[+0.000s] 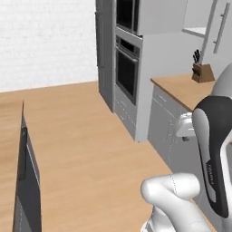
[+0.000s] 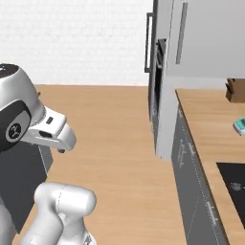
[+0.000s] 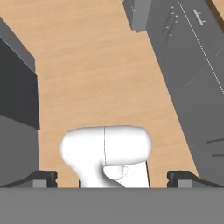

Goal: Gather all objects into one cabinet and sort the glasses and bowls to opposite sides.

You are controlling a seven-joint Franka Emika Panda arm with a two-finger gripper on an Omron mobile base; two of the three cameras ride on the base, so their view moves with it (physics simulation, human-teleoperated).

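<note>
Claw fingers [image 3: 43, 177] are seen as two small dark tips at the bottom of the hand view, set wide apart. The claw [image 3: 113, 178] is released and nothing is grasped between the tips. It is pointed down at a light wooden plank floor [image 3: 100, 78], well apart from the wall cabinet.

A tall grey wall cabinet with flat slab doors [image 1: 224, 18] is found at the upper right of the left base view. A long vertical grey bar handle [image 1: 220, 28] is carried on its door, and a pale grey shelf [image 1: 195, 31] is shown just beside that door. In the right base view the same cabinet is seen at the top, above the counter.

Below the cabinet a light wooden counter [image 1: 179, 88] is set on grey drawer fronts [image 1: 161, 120]. A brown wooden knife block with dark handles [image 1: 202, 71] is stood upright on the counter, near its far end.

On the near part of the counter a flat black cooktop [image 2: 234, 186] is let into the surface. A small teal and white object [image 2: 240, 125] is placed between cooktop and knife block; what it is cannot be told.

Beside the drawer fronts a dark built-in oven in a grey column [image 1: 127, 68] is fitted. A white brick wall [image 1: 45, 41] is seen behind, and a dark grey unit [image 1: 27, 181] is stood across the floor.
</note>
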